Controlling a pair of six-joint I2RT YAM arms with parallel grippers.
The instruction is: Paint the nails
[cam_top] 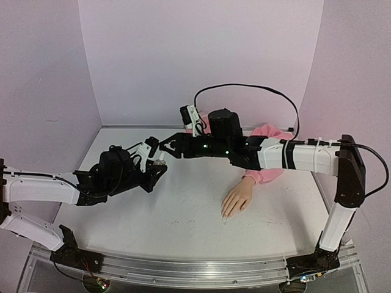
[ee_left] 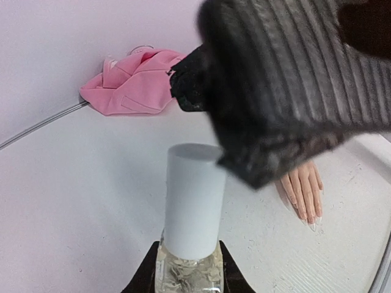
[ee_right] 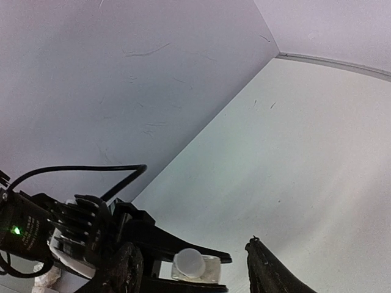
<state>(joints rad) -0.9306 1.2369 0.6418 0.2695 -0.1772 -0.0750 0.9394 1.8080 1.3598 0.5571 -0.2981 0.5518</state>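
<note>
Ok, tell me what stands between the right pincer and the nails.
Nothing visible: only bare table lies between the right pincer and the nails. That pincer is open near the white-capped bottle, which the left pincer grips.

This looks like a robot test booth in a lab, not a home: a white table (cam_top: 183, 213) is boxed in behind and at both sides by plain lilac walls (cam_top: 201, 55). Along the table's near edge runs a metal rail (cam_top: 195, 270) with the left arm (cam_top: 36, 186) and right arm (cam_top: 305, 155) bolted to it, and a black cable (cam_top: 244, 86) loops above the table's far side.
</note>
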